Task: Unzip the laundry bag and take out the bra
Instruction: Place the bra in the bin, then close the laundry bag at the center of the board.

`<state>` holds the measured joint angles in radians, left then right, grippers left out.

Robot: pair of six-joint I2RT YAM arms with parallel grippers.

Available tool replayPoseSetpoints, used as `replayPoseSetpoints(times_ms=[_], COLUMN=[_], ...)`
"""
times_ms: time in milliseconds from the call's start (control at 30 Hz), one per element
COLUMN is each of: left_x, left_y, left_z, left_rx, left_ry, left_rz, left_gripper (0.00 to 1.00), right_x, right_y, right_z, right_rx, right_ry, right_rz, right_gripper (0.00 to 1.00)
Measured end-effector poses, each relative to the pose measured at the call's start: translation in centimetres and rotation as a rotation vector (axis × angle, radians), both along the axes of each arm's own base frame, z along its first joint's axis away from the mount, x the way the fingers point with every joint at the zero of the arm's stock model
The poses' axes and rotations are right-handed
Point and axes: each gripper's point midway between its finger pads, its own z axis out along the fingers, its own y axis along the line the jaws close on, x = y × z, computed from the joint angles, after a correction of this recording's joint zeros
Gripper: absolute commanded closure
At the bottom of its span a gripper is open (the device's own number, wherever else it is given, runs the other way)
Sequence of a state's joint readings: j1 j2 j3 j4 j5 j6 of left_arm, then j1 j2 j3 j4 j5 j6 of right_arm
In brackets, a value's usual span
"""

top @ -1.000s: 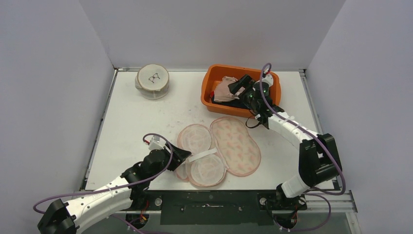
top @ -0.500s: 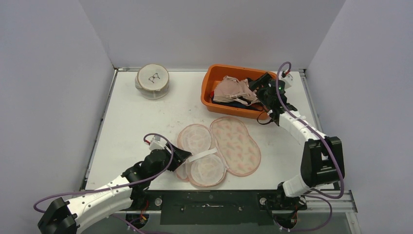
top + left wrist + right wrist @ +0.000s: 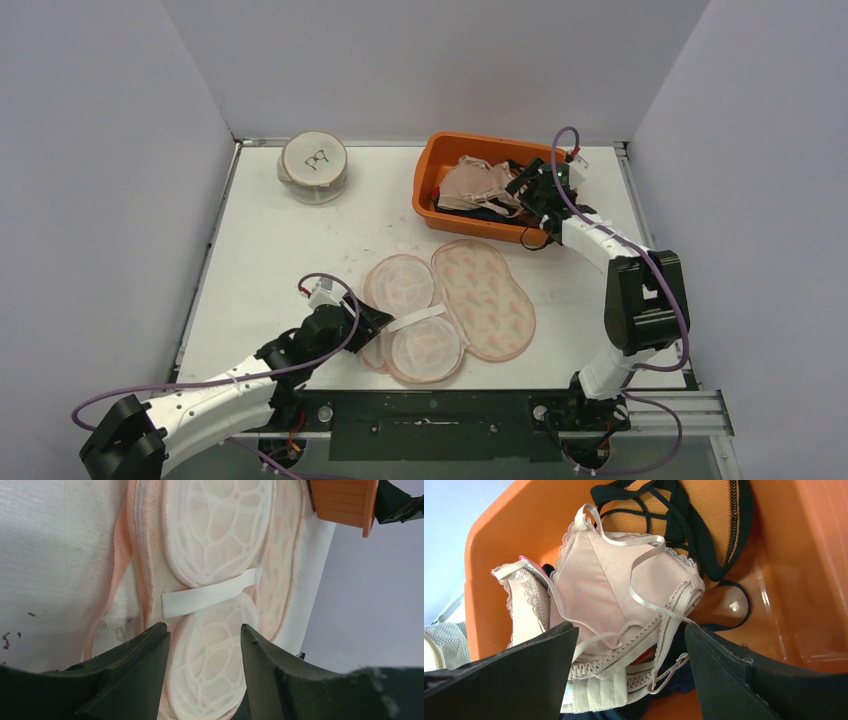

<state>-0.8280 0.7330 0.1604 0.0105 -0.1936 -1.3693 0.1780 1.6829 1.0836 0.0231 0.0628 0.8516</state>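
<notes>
- Top external view: the laundry bag lies unzipped and spread flat near the middle of the white table. Its pink patterned half is to the right and two round mesh cups are to the left
- The bra is out of the bag. It is piled in the orange bin at the far right of the table, on top of dark clothing
- A second, round mesh bag stands well apart at the far left corner
- The left gripper is at the near-left edge of the open bag, and the right gripper reaches into the bin just beside the bra
- Left wrist view: the left gripper has its two dark fingers apart, with the nearer mesh cup showing in the gap. I cannot tell whether they touch the fabric
- A white elastic strap crosses the bag between the two cups, and a corner of the bin shows at the upper right
- Right wrist view: the right gripper has its fingers spread wide and grips nothing
- The beige lace-trimmed bra lies beyond and between them, straps looped loosely. It rests in the bin over a black strappy garment
</notes>
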Motion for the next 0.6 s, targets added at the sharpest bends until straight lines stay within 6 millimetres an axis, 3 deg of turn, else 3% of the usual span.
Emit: replayPoseSetpoints(times_ms=[267, 433, 600], left_x=[-0.1, 0.1, 0.1], left_y=[-0.3, -0.4, -0.5], left_z=[-0.2, 0.0, -0.2], left_rx=[-0.001, -0.004, 0.003], left_ry=[0.008, 0.002, 0.008], left_rz=[-0.013, -0.013, -0.023], left_gripper=[0.48, 0.48, 0.48], right_x=[0.0, 0.8, 0.9], right_y=[-1.2, -1.3, -1.0], right_z=[-0.3, -0.3, -2.3], right_rx=[-0.113, -0.163, -0.181], right_ry=[0.030, 0.042, 0.091], right_rz=[-0.029, -0.024, -0.003], right_gripper=[0.20, 0.28, 0.34])
